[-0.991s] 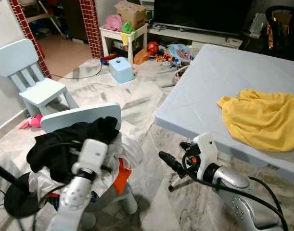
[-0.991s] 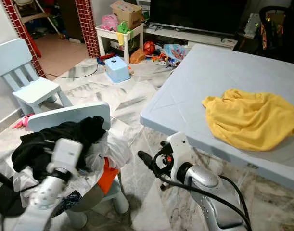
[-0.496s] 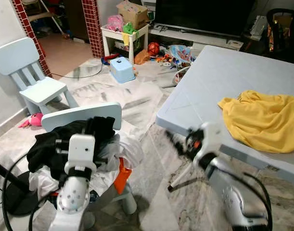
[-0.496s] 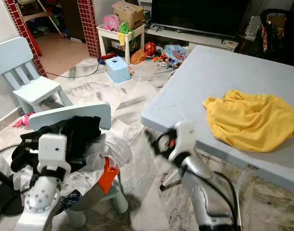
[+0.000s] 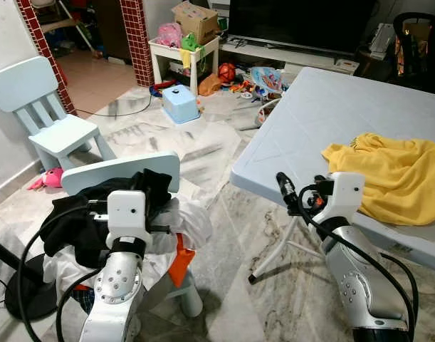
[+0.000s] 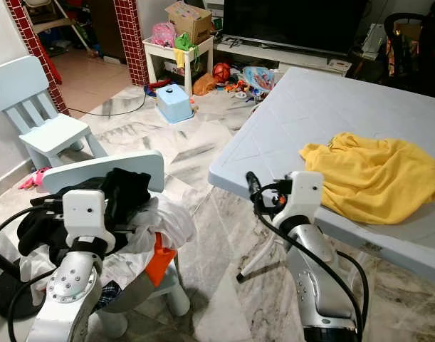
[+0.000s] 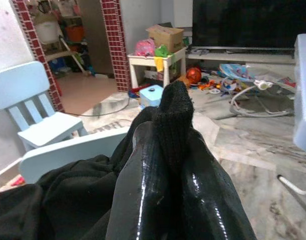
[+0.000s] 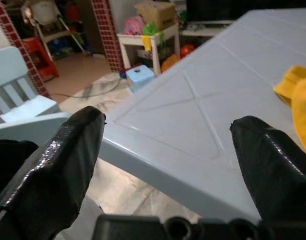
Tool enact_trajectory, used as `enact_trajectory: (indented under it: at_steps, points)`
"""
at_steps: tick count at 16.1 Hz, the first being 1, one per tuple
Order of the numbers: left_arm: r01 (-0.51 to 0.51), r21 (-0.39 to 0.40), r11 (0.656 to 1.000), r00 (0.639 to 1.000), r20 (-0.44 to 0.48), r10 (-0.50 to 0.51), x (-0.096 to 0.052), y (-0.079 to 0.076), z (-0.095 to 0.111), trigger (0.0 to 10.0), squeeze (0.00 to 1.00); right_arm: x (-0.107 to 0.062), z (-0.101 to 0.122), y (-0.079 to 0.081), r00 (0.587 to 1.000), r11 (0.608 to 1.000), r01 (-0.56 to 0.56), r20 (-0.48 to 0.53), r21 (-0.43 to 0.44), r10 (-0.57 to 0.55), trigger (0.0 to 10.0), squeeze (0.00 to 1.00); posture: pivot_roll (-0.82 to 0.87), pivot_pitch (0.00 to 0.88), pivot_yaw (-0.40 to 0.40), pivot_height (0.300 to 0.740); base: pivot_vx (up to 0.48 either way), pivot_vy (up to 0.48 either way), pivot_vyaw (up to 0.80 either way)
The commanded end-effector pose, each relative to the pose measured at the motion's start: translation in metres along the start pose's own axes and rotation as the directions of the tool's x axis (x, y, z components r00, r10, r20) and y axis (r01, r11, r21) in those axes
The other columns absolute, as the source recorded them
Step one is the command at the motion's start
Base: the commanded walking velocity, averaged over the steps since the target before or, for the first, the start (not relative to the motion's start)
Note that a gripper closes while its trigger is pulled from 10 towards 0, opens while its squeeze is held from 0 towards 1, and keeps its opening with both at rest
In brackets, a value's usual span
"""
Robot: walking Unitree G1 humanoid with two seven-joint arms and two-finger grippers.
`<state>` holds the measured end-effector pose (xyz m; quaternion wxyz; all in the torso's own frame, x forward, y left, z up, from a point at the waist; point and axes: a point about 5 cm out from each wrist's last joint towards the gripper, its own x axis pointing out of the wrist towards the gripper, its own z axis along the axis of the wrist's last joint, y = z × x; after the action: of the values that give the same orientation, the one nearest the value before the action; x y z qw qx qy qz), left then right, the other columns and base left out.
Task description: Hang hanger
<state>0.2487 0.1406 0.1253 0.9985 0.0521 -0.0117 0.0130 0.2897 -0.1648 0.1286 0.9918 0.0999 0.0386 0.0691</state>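
At the far left a pale blue plastic child's chair (image 5: 55, 130) stood on the marble floor (image 5: 224, 235) beside a red brick pillar (image 5: 33, 43).

Nearer the robot, a second pale blue round-backed chair (image 5: 121, 171) carried a heap of clothes: a crumpled black garment (image 5: 71, 224) on top, white cloth (image 5: 191, 217) spilling to the side and an orange piece (image 5: 180, 260) hanging below. The left gripper (image 7: 168, 132) reached over this heap. Its two glossy black fingers (image 7: 142, 170) were pressed together, with a fold of the black garment pinched and bunched up at their tips. No hanger could be told apart in the heap; if one lay there, the dark cloth hid it.

Farther back, a small light blue box (image 5: 180, 103) sat on the floor in front of a white low table (image 5: 181, 50) piled with toys.

The right gripper (image 8: 168, 125) was raised just before the near corner of a large pale blue-grey table (image 5: 310, 121). Its fingers (image 8: 67, 150) were spread wide apart and held nothing.

On the table's right part lay a rumpled yellow garment (image 5: 395, 174), well apart from the heap on the chair.
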Motion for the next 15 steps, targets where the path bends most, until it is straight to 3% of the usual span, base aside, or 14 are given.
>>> enact_trajectory:
  at_steps: [1, 3, 6, 15]
  points:
    - [0.027, -0.005, 1.000, 0.999, 0.027, -0.027, 0.0022, -0.0035, 0.0082, 10.0, 0.00, 0.0025, 0.0035, -0.0028, 1.000, 1.000, 0.022, 0.012, -0.003, -0.022, 10.0, 0.00, -0.03, 0.000, 0.002, 0.740, 0.000, 0.000, 0.00]
    - [0.025, -0.011, 1.000, 1.000, 0.011, -0.024, 0.0029, -0.0027, 0.0065, 10.0, 0.00, 0.0018, 0.0004, -0.0013, 1.000, 1.000, 0.016, 0.008, 0.000, -0.016, 10.0, 0.00, -0.03, 0.000, 0.001, 0.740, 0.000, 0.000, -0.80]
    - [0.038, -0.017, 0.999, 0.999, 0.001, -0.038, 0.0022, -0.0041, 0.0052, 10.0, 0.00, 0.0006, -0.0013, 0.0011, 1.000, 1.000, 0.011, 0.007, 0.006, -0.011, 10.0, 0.00, -0.03, 0.000, 0.001, 0.740, 0.000, 0.000, 0.00]
    - [0.059, -0.010, 0.998, 0.998, -0.015, -0.059, 0.0033, -0.0062, 0.0041, 10.0, 0.00, 0.0026, -0.0026, -0.0010, 0.999, 0.999, 0.044, 0.000, -0.021, -0.044, 10.0, 0.00, -0.03, 0.000, 0.004, 0.740, -0.321, 0.000, 0.00]
